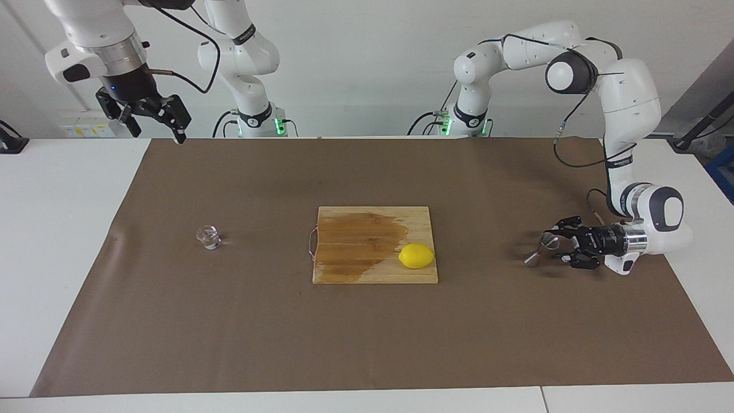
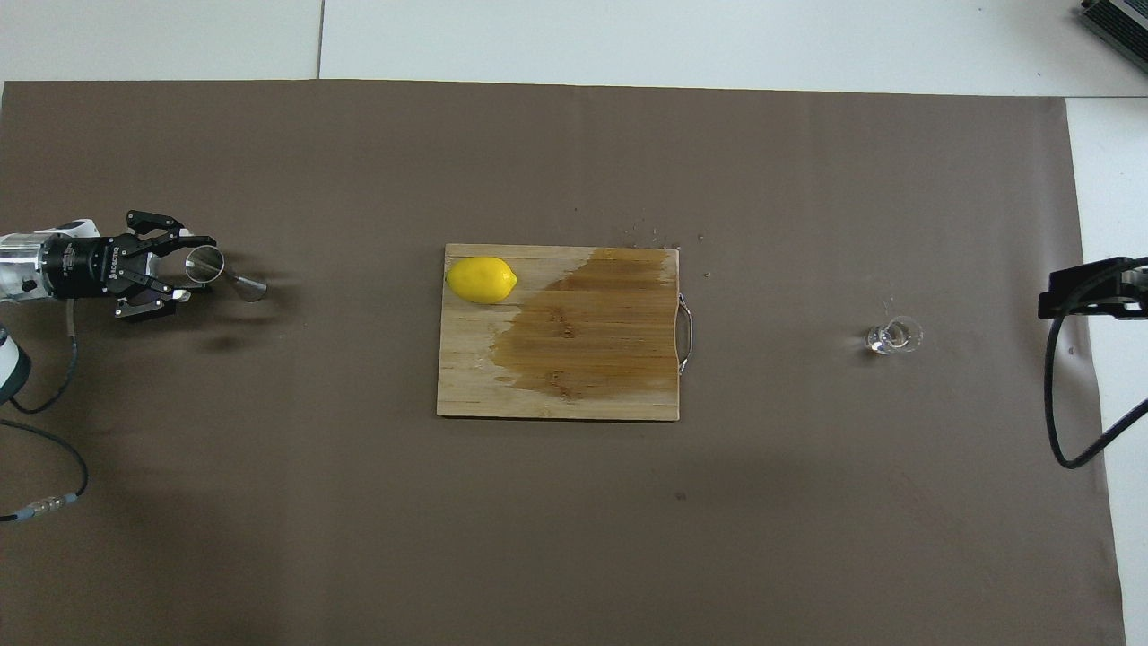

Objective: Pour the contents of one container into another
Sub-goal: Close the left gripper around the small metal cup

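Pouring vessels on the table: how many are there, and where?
2. The glass cup stands alone on the brown mat toward the right arm's end. The steel jigger stands upright at the left pincer, toward the left arm's end. None seems hidden.

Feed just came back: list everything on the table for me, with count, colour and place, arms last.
Glass cup: one, clear, on the paper toward the right arm's end.
Jigger: one, steel, upright, at the left gripper toward the left arm's end.
Board: one, wood with a dark wet patch, mid-table.
Lemon: one, yellow, on the board's corner.
Paper: one sheet, brown, covers the table.
Left gripper: low, level, at the jigger.
Right gripper: raised, waiting, jaws open.
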Robot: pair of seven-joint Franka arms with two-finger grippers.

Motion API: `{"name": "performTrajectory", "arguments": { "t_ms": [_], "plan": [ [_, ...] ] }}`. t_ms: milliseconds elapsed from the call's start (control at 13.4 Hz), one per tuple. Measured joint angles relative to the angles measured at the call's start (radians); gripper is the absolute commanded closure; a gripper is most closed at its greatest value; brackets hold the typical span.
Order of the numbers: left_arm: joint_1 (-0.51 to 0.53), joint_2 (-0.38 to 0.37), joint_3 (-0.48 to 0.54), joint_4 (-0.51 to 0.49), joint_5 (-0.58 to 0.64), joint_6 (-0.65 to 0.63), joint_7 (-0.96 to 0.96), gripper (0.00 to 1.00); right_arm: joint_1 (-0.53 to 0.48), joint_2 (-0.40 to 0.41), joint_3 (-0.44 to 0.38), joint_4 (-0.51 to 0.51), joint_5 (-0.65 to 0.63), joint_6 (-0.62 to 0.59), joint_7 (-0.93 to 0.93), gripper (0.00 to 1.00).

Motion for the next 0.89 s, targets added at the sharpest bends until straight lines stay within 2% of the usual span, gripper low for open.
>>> {"name": "performTrajectory", "arguments": {
  "t_ms": [595, 893],
  "plan": [
    [0.000, 0.000, 0.000, -0.002, 0.000, 0.003, 0.012, 0.57, 0.000, 0.000, 0.000, 0.000, 0.000, 0.000, 0.000, 0.00],
    [0.001, 0.000, -0.008, -0.001, -0.001, 0.004, 0.013, 0.58, 0.000, 0.000, 0.000, 0.000, 0.000, 0.000, 0.000, 0.00]
  ]
}}
